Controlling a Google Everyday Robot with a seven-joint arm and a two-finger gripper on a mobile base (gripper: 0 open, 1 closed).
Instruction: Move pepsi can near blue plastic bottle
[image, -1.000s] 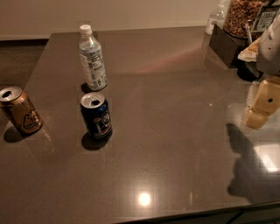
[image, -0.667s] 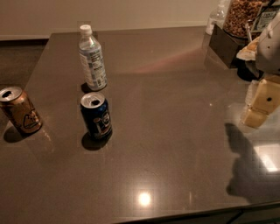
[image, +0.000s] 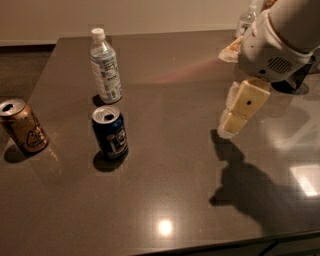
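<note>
Left side: pepsi can (image: 110, 131) upright, just in front of blue plastic bottle (image: 105, 66).
Right side: gripper (image: 228, 130) hovers over table (image: 170, 155), well apart from can; grip open.

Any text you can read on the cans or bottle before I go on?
No text can be read.
Pepsi can: round logo only, no legible words.
Bottle: label print too small to read.
Gold can: dark marking, unreadable.
Gripper, at right above the table: no text.
</note>
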